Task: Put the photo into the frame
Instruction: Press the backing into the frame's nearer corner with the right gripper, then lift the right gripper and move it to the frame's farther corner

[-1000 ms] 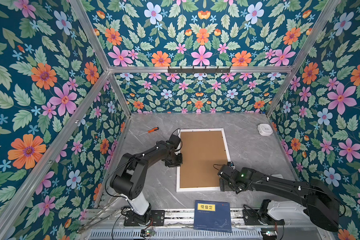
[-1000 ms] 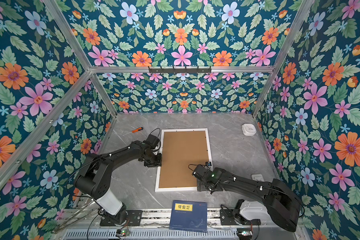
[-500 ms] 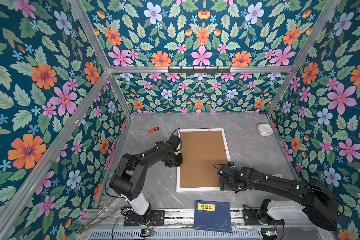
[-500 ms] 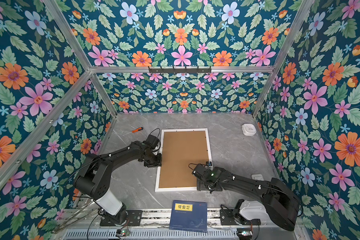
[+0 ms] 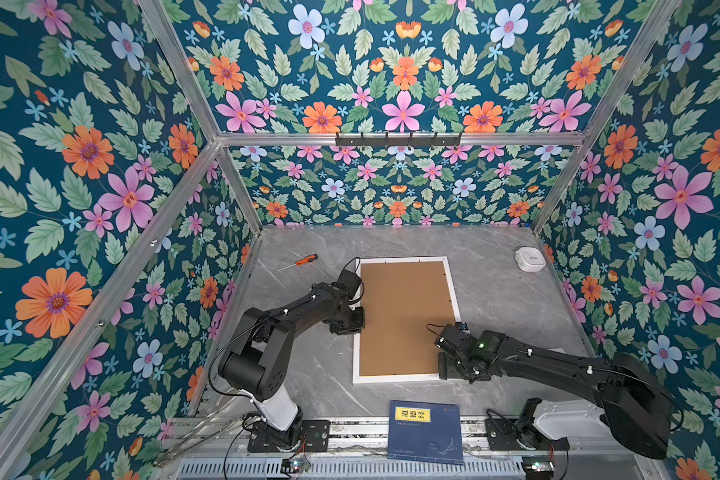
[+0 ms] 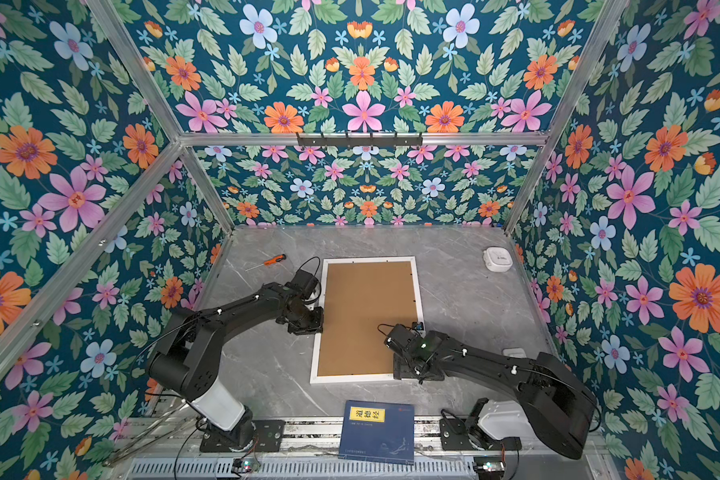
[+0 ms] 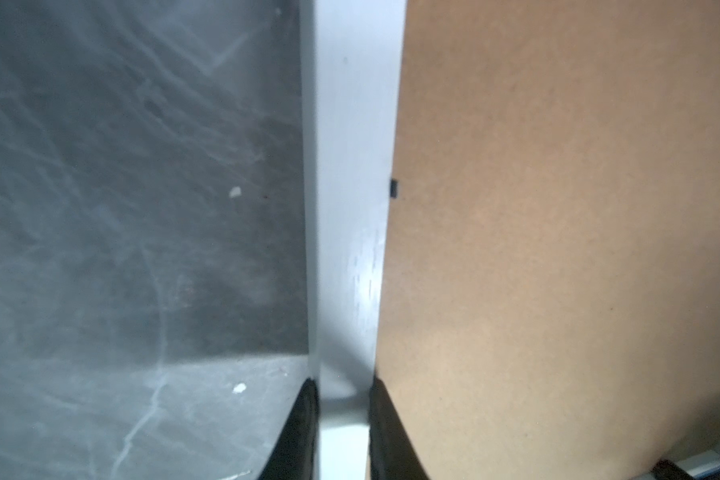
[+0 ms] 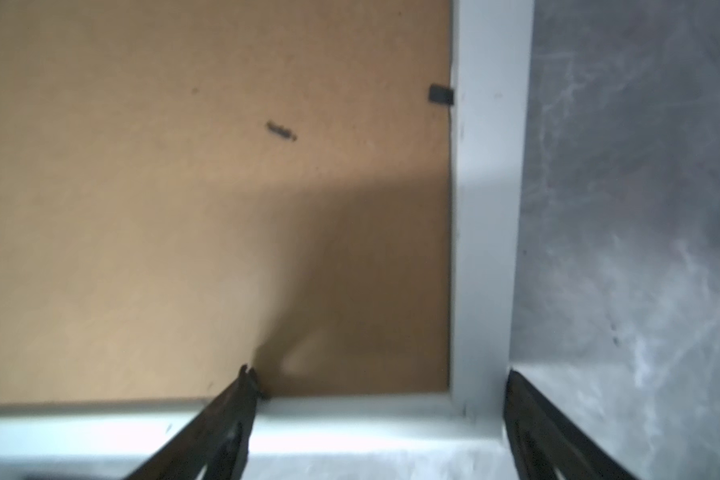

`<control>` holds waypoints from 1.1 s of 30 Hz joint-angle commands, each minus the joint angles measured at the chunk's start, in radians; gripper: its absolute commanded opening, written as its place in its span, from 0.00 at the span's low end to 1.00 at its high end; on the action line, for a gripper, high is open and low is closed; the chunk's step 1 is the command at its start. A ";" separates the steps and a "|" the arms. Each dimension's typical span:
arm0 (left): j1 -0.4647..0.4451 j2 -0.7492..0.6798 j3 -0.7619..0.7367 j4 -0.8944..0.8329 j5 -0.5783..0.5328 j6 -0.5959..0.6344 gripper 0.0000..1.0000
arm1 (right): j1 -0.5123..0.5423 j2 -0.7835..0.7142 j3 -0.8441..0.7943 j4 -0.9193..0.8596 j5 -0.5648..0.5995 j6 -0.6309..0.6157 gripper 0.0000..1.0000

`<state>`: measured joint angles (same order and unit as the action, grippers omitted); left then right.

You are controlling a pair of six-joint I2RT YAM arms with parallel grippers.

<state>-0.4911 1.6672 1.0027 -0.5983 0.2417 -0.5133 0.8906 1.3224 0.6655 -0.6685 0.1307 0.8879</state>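
Grey marbled bench [image 5: 512, 299] sits between floral-papered walls. On it you have the frame [image 5: 395, 378] lying flat, back upward, with the brown backing board [image 5: 404, 316] filling it. The photo is out of sight, so you cannot tell where it lies. Your left gripper [image 5: 355, 323] is pinching the frame's left rail, a finger on each side in the left wrist view. Your right gripper [image 5: 452, 372] stands spread wide astride the near right corner, one finger over the board, one outside the rail. A blue book [image 5: 427, 432] lies at the near edge, a screwdriver [image 5: 304, 261] far left, a white puck [image 5: 529, 259] far right.
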 commanded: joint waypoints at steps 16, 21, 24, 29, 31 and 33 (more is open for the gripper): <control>0.000 0.003 -0.003 -0.026 -0.018 0.011 0.21 | -0.050 -0.083 0.058 0.005 -0.028 -0.064 0.90; 0.000 0.003 -0.007 -0.021 -0.021 0.013 0.21 | -0.129 -0.106 0.093 0.033 -0.094 -0.144 0.90; 0.000 0.003 -0.006 -0.020 -0.019 0.015 0.20 | -0.189 -0.088 0.135 0.050 -0.133 -0.207 0.90; 0.000 0.006 -0.012 -0.015 -0.024 0.018 0.21 | -0.303 -0.048 0.200 0.119 -0.191 -0.319 0.90; 0.000 0.008 -0.013 -0.011 -0.022 0.018 0.21 | -0.352 -0.015 0.240 0.152 -0.236 -0.368 0.89; 0.000 0.008 -0.013 -0.008 -0.022 0.018 0.21 | -0.394 0.026 0.292 0.173 -0.272 -0.417 0.89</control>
<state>-0.4915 1.6672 0.9977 -0.5911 0.2424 -0.4953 0.5323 1.3144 0.9115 -0.5701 -0.0696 0.5800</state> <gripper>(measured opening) 0.214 0.885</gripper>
